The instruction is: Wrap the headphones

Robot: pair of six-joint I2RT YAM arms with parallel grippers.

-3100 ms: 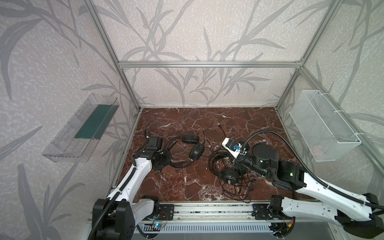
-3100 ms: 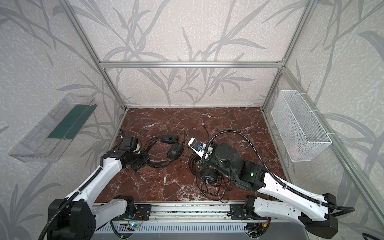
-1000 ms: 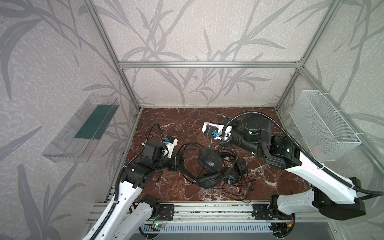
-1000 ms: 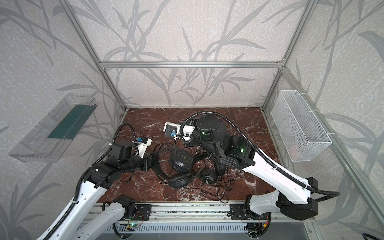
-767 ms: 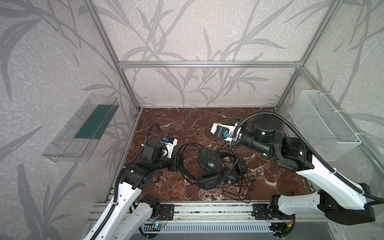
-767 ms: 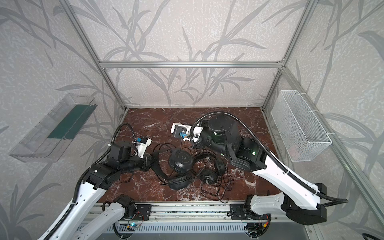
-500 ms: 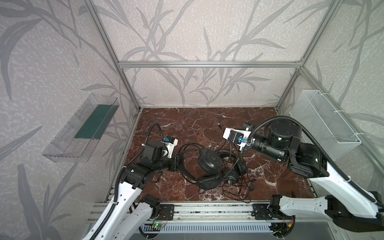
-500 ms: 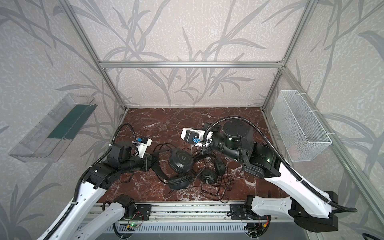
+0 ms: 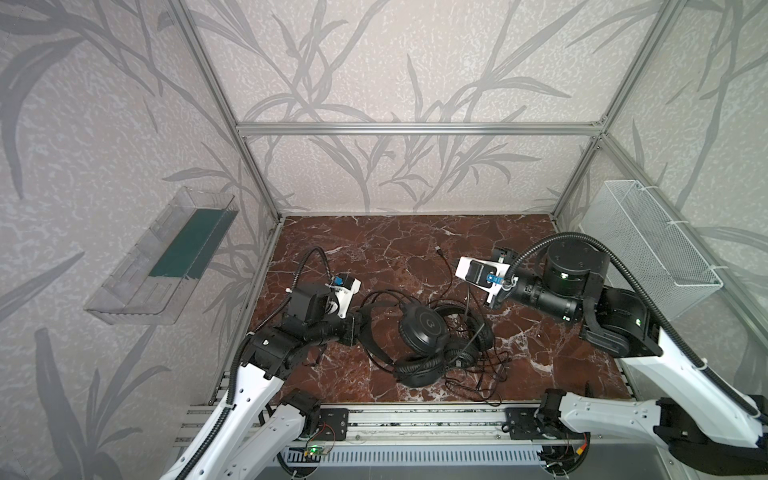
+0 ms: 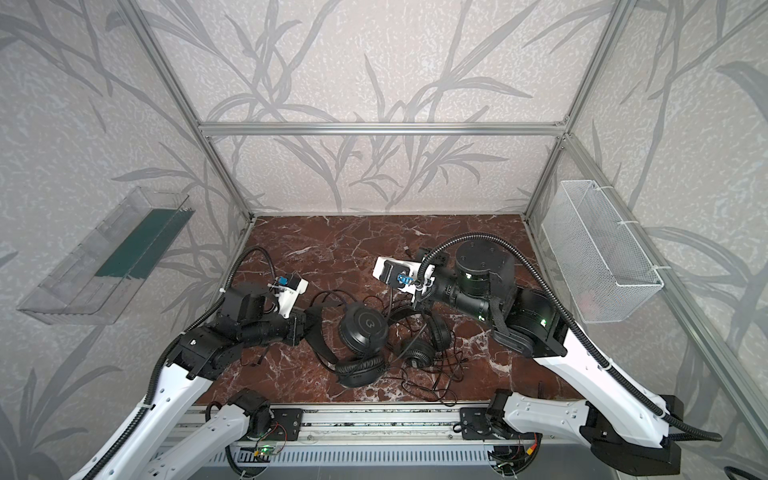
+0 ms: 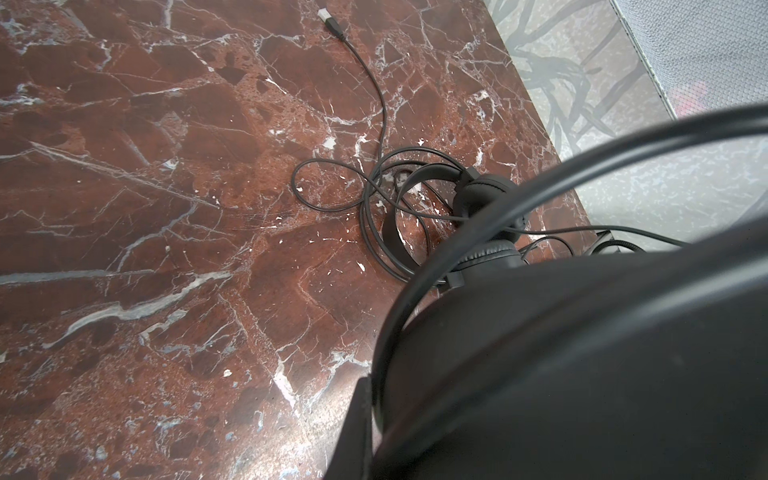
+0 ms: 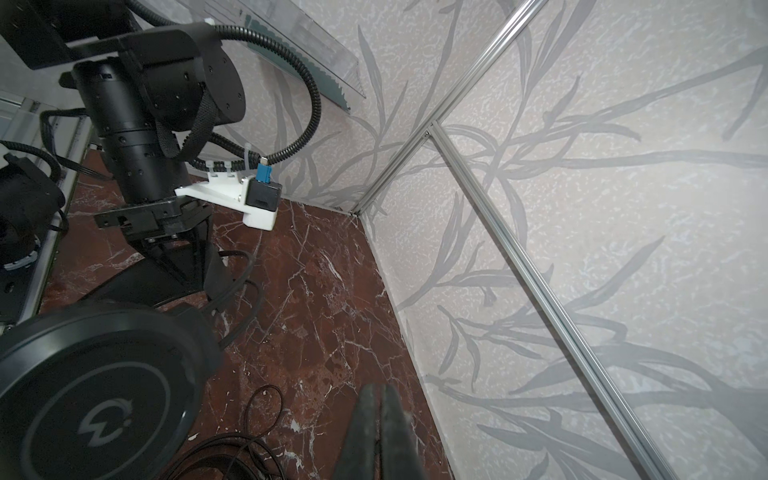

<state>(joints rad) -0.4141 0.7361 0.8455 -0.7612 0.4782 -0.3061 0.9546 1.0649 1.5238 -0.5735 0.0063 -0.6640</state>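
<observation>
Headphones (image 9: 424,332) lay tangled on the table (image 9: 374,241); left fingers (image 12: 178,262) clamped one headband (image 12: 137,286), right fingers (image 12: 365,432) pressed together, possibly pinching a thin cable (image 9: 468,301).

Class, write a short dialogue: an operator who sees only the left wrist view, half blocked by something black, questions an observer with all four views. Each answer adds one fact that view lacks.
Operator: What is the black thing filling my view?
Observer: Mostly the headset; the left gripper is shut on its band.
Operator: Where is the other gripper?
Observer: The right gripper is shut, on the far side of the second headset.
Operator: Any cable I'm missing?
Observer: Yes, loose cable loops lie on the near side, by the front rail.
</observation>
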